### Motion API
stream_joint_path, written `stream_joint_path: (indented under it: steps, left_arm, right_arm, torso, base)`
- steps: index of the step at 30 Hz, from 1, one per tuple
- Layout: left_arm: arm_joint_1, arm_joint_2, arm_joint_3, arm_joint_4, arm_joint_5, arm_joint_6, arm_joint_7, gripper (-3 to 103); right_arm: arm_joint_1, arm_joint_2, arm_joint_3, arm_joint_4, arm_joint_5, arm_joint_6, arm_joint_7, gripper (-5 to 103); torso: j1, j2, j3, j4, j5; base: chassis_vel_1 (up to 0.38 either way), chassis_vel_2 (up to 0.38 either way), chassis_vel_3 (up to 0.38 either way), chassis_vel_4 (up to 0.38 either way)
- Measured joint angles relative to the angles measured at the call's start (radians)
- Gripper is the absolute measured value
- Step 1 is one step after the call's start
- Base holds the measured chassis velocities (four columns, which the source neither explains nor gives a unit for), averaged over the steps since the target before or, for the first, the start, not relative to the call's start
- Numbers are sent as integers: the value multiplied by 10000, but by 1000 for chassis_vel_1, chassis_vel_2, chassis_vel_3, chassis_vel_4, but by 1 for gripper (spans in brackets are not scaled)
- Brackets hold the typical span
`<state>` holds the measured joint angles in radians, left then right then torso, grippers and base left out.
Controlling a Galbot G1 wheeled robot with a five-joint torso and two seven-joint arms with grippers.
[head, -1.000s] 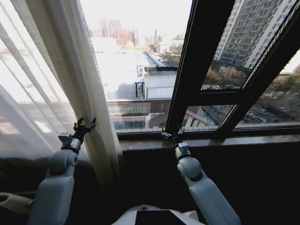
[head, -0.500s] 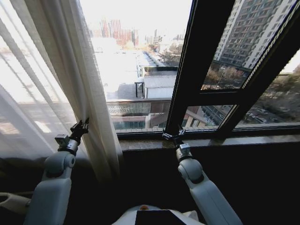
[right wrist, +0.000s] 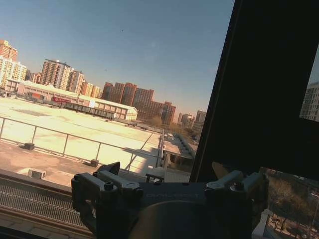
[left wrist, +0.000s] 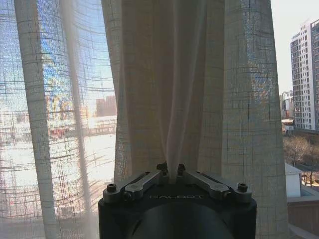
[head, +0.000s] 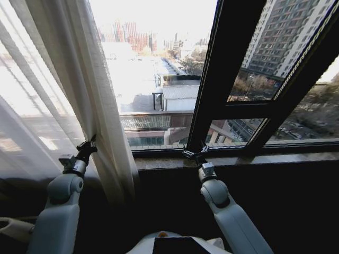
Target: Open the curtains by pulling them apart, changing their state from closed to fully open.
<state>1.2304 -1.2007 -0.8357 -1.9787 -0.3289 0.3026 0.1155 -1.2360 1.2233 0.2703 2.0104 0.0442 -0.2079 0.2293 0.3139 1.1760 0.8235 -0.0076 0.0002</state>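
A sheer cream curtain (head: 79, 79) hangs at the left of the window, bunched into long pleats, with its inner edge about a third of the way across the glass. My left gripper (head: 87, 148) is low on that panel, near its inner edge. In the left wrist view the curtain (left wrist: 169, 89) falls straight down into my left gripper (left wrist: 171, 169), which is shut on a pinched fold of the fabric. My right gripper (head: 195, 154) hovers at the window sill below the dark frame post. In the right wrist view my right gripper (right wrist: 167, 172) is open and holds nothing.
A thick dark window frame (head: 222, 79) crosses the middle and right of the window, with bare glass and city buildings behind it. A dark stone sill (head: 238, 159) runs along below, above a dark wall. The frame post (right wrist: 269, 84) stands close beside the right gripper.
My left gripper has gone from open to shut on the curtain fold and shifted slightly left and down, gathering the fabric at the pinch. The right arm has barely moved.
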Motion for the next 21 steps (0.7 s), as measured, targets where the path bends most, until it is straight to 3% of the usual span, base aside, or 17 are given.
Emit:
stream_joint_path:
  steps: [21]
  left_arm:
    - [216, -77, -68, 0, 123, -75, 4, 0]
  right_arm:
    - [293, 10, -263, -303, -2, -14, -65, 100]
  torso:
    - [0, 0, 0, 0, 1]
  base:
    - [0, 0, 0, 0]
